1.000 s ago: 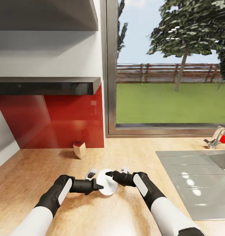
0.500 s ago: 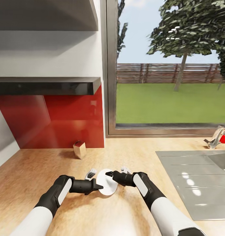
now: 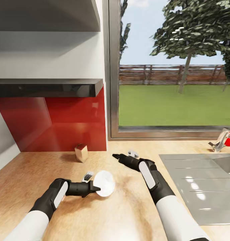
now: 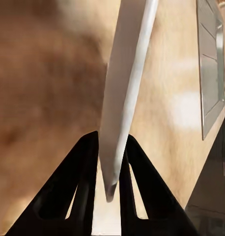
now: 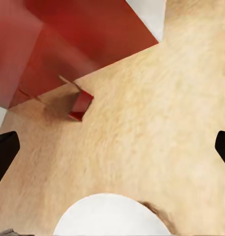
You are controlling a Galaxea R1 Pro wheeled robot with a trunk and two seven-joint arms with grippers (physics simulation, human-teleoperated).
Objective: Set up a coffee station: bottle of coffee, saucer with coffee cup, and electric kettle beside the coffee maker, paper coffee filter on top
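Saucer (image 3: 104, 183) hung above the kitchen countertop (image 3: 128, 214), pinched edge-on at its rim by the left gripper (image 3: 93, 188). Right gripper (image 3: 116, 156), at one o'clock from it, stood spread wide and empty. Stiff, light, probably slick and breakable; the rim grip suited it.

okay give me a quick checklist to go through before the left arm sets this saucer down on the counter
1. Saucer pinched between the left gripper fingers: ok.
2. Saucer level for setting down: not ok, it looks tilted.
3. Right gripper out of the way: ok, open and apart from the saucer.
4. Kitchen countertop bare beneath the saucer: ok.
5. Small box by the red wall apart from the saucer: ok.
6. Coffee maker nearby: cannot tell.
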